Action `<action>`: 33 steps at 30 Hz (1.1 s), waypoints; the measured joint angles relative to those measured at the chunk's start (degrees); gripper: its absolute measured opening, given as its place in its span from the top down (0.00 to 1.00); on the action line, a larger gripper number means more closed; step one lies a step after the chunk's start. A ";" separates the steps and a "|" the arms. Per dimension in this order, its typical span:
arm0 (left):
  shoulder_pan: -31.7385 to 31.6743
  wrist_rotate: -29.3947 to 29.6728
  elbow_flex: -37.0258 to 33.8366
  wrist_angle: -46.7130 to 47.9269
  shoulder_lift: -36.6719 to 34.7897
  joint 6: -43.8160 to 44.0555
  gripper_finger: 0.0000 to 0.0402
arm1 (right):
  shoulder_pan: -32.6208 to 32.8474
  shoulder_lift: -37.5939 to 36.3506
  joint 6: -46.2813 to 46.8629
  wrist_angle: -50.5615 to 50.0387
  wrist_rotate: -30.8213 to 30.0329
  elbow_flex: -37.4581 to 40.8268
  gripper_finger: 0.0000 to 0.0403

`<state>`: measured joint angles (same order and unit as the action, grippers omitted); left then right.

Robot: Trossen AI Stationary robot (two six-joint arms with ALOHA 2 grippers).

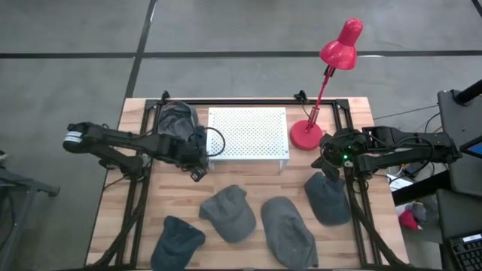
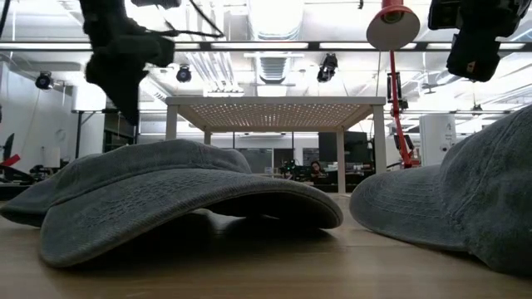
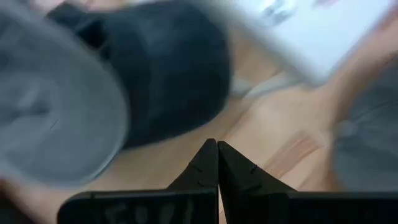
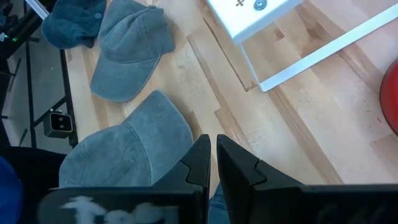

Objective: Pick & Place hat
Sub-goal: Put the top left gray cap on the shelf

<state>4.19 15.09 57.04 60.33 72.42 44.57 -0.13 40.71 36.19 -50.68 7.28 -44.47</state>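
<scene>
Four soft hats lay in a row along the near side of the wooden counter (image 1: 248, 184). The near-left one was a dark blue hat (image 1: 177, 242). Next to it lay a grey hat (image 1: 228, 213), then another grey cap (image 1: 288, 232), and a fourth hat (image 1: 327, 199) on the right.

The right tool (image 1: 329, 162) hung just above that fourth hat, its two fingers pressed together on nothing.

Farther back, the left tool (image 1: 197, 169) was also closed and empty, by the white rack (image 1: 247, 133). A fifth hat (image 1: 176, 120) sat at the far left. A red lamp (image 1: 325, 83) stood far right.
</scene>
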 joint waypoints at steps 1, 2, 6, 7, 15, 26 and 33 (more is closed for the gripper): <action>0.00 0.41 -0.02 1.43 -0.29 0.87 1.00 | 0.00 0.00 -0.01 -0.01 0.00 0.00 0.93; 0.02 0.96 -0.02 2.82 -0.66 1.82 1.00 | -0.01 0.00 -0.01 0.01 -0.01 0.00 0.93; 0.02 3.97 -0.07 7.69 -2.28 4.03 1.00 | -0.01 -0.02 -0.01 0.03 -0.01 0.00 0.93; 0.00 4.88 -0.07 8.53 -2.60 4.31 1.00 | -0.01 -0.02 -0.01 0.04 -0.16 0.00 0.93; 0.01 9.44 -0.09 9.32 -3.37 4.81 1.00 | -0.01 -0.01 -0.64 0.24 -2.99 0.00 0.93; 0.00 12.97 -0.13 9.14 -3.37 4.67 1.00 | -0.01 0.00 -0.68 0.23 -2.99 0.00 0.93; 0.01 13.58 -0.77 6.89 -3.37 4.67 0.96 | -0.01 0.00 -1.78 0.20 -2.99 0.00 0.93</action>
<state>4.20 28.67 56.27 67.22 69.06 49.24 -0.14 40.71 34.42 -50.48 4.29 -44.47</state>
